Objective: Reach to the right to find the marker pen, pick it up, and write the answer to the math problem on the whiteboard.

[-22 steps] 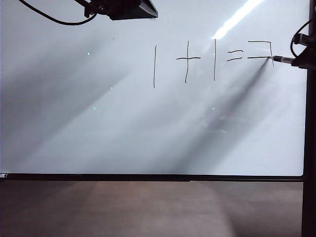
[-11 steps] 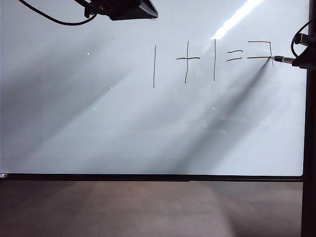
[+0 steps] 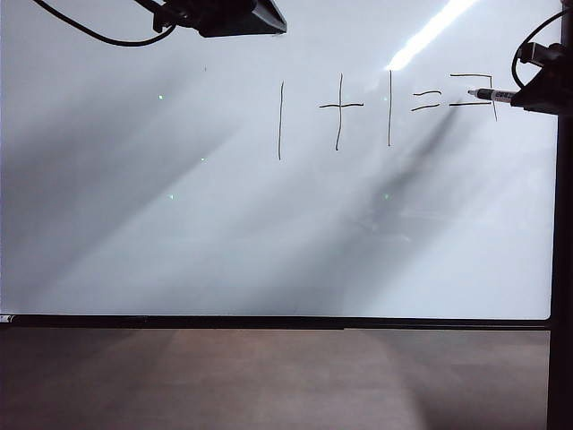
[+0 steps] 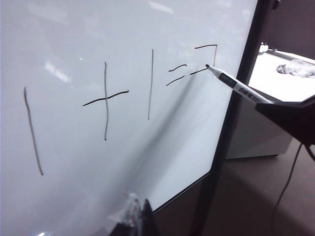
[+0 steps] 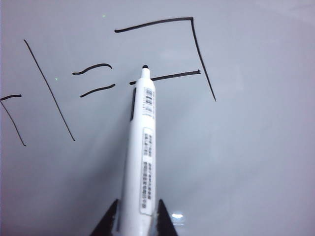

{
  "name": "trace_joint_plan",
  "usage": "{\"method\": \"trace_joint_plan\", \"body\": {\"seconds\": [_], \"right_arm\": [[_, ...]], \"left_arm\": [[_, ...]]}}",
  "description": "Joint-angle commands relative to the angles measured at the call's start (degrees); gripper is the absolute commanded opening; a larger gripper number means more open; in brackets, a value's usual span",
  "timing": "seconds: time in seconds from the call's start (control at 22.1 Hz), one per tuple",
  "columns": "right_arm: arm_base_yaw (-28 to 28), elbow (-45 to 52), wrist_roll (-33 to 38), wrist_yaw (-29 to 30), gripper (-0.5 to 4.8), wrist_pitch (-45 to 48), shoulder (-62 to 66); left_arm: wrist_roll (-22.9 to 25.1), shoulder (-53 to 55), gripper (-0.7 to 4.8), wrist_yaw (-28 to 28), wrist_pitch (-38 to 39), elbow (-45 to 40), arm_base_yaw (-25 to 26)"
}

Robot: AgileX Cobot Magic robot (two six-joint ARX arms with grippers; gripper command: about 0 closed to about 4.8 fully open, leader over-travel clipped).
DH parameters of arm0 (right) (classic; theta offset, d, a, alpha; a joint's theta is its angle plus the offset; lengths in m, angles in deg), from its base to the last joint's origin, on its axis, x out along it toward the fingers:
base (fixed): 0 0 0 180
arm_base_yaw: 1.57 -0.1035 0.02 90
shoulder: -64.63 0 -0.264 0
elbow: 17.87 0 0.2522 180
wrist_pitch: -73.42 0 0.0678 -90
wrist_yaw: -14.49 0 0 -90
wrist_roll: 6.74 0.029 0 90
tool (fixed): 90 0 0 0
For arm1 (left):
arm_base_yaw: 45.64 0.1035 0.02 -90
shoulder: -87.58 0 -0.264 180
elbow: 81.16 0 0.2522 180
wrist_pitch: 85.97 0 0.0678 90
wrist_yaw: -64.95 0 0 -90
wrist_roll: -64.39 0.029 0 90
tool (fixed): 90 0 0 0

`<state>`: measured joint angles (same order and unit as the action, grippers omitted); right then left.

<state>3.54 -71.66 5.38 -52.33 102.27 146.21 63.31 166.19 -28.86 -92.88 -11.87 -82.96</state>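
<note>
The marker pen, pinched in my right tool, points at the unfinished answer on the whiteboard; my left tool is shut and empty.

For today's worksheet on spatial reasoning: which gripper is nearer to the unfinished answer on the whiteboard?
Right. The right gripper sits just beside the answer, holding the pen with its tip at the strokes. The left gripper hangs at the whiteboard's top, far left of the answer.

A brown floor is seen below; a white table with a crumpled wrapper is glimpsed beyond.
</note>
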Motion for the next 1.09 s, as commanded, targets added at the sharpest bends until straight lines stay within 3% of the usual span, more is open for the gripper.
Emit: {"method": "trace_joint_plan", "body": {"seconds": [0.05,0.41,1.09], "right_arm": [[-1.86,0.0,0.09,-1.25,-0.07,1.27,-0.44],[-4.72,-0.02,-0.17,-4.09,-0.07,1.33,-0.2],[-4.79,-0.24,-0.83,-4.61,-0.07,1.16,2.14]], "left_arm": [[0.07,-0.24,-0.05,0.02,-0.24,0.11,-0.07],[0.07,-0.24,-0.05,0.04,0.09,0.13,-0.07],[0.07,-0.24,-0.04,-0.02,0.11,0.11,-0.07]]}}
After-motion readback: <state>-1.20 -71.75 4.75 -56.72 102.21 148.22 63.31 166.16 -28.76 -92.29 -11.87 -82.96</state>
